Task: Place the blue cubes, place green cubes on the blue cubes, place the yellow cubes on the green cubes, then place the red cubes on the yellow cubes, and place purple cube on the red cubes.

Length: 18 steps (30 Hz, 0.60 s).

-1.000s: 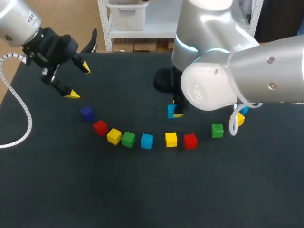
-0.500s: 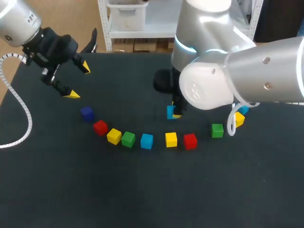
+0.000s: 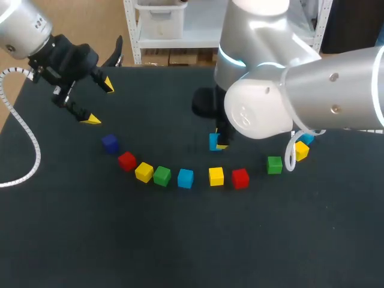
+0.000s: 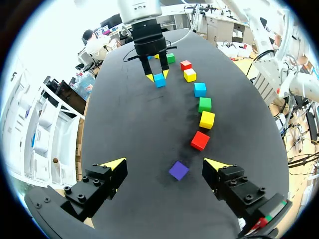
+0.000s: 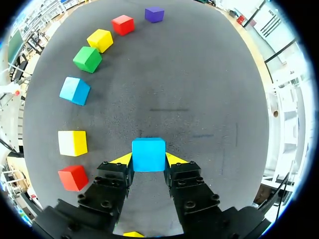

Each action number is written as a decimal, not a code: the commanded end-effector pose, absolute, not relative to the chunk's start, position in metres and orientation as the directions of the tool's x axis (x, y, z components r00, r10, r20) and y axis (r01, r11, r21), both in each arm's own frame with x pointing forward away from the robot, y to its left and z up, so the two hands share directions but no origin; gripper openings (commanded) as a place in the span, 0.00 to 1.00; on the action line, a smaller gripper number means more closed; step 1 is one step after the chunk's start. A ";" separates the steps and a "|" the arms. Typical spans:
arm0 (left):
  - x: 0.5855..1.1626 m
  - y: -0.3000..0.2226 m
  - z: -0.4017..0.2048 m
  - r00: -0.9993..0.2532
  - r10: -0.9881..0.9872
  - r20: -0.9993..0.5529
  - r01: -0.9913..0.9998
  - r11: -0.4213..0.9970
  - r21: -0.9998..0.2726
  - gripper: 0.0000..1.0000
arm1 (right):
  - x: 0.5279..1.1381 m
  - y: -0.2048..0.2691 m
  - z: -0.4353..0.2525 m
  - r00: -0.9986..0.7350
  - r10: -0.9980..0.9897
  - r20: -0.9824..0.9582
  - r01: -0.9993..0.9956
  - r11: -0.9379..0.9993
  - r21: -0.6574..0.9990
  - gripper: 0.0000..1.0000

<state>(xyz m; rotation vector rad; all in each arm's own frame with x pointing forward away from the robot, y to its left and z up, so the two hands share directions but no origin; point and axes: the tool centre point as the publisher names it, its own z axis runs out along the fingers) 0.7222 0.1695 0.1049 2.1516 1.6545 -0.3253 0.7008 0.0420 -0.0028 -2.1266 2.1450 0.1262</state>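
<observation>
**Your right gripper (image 5: 148,160) is clamped on one blue cube (image 5: 148,153); ten cubes sit loose.**
A broad stretch of black table (image 3: 180,252) runs from the near edge to a curved row. It holds one purple cube (image 3: 109,143), two red cubes (image 3: 126,161), three yellow cubes (image 3: 216,176), two green cubes (image 3: 161,176) and two more blue cubes (image 3: 185,178), one partly hidden by your right arm (image 3: 312,90). Just past the row, at mid-table, is the held cube. Farther off, your left gripper (image 3: 99,102) hangs with fingers spread wide near the far left corner.

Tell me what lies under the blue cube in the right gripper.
Only bare black table shows beneath the blue cube held in the right gripper; no other cube. Its underside is hidden.
</observation>
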 end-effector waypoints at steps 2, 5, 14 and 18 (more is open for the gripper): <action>0.723 0.170 0.105 0.272 0.866 -0.419 0.960 -0.216 0.175 1.00 | 0.703 0.044 -0.003 -0.006 -0.990 -0.143 -1.000 0.010 -0.024 0.00; 0.723 0.170 0.105 0.272 0.866 -0.419 0.960 -0.216 0.175 1.00 | 0.704 0.044 -0.002 -0.006 -0.990 -0.142 -1.000 0.010 -0.025 0.00; 0.723 0.170 0.105 0.272 0.866 -0.419 0.960 -0.216 0.175 1.00 | 0.705 0.046 -0.004 -0.002 -0.990 -0.139 -1.000 0.005 -0.025 0.00; 0.723 0.170 0.105 0.272 0.866 -0.419 0.960 -0.216 0.175 1.00 | 0.705 0.046 -0.004 -0.003 -0.991 -0.136 -1.000 0.006 -0.023 0.00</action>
